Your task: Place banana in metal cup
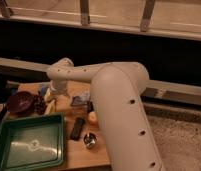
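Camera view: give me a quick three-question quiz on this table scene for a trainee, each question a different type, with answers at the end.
1. True or false: the banana already lies in the metal cup.
2. Where is the gripper? A) over the metal cup B) just above the banana, at the table's far left C) down by the floor
3. Fill in: between the green tray and the metal cup lies a black ____.
Key: 1 false; 2 B; 3 bar.

No text, labels, brands or nos. legible anywhere in view. Gripper [54, 98] sits mid-left of frame, w/ jaws apart.
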Controlling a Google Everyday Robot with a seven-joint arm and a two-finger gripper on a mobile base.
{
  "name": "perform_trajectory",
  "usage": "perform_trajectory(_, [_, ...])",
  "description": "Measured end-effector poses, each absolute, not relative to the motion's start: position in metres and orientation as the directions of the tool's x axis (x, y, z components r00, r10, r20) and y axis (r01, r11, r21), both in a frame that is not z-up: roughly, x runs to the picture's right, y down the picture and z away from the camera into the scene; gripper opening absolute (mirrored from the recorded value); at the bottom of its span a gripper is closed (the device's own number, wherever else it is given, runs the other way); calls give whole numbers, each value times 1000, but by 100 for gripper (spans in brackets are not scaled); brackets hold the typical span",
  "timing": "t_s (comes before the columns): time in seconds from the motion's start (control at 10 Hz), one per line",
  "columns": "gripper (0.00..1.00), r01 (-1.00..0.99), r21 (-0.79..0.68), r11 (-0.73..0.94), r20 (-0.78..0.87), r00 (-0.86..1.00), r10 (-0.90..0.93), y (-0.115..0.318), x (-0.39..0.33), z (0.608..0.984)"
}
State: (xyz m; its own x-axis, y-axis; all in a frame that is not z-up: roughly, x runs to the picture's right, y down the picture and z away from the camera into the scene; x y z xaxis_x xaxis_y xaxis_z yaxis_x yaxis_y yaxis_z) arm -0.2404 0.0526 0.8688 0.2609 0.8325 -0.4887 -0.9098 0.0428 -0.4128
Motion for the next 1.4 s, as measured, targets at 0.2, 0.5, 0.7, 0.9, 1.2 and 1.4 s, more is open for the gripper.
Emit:
perform_trajectory(0.2, [80, -904, -428, 11, -518, 255, 817, 65, -248, 878])
perform_trajectory(0.5, [80, -884, -468, 14, -521, 289, 803, 71, -276, 873])
perform_trajectory(0.7, [80, -874, -485, 21, -529, 313, 789, 77, -285, 873])
perform_trajectory(0.9, [79, -872, -489, 28, -549, 332, 767, 87, -291, 879])
perform_trajectory(1.2, [55, -877, -479, 30, -573, 338, 747, 98, -290, 890])
perform_trajectory(1.4, [35, -880, -475, 23, -585, 336, 739, 102, -290, 895])
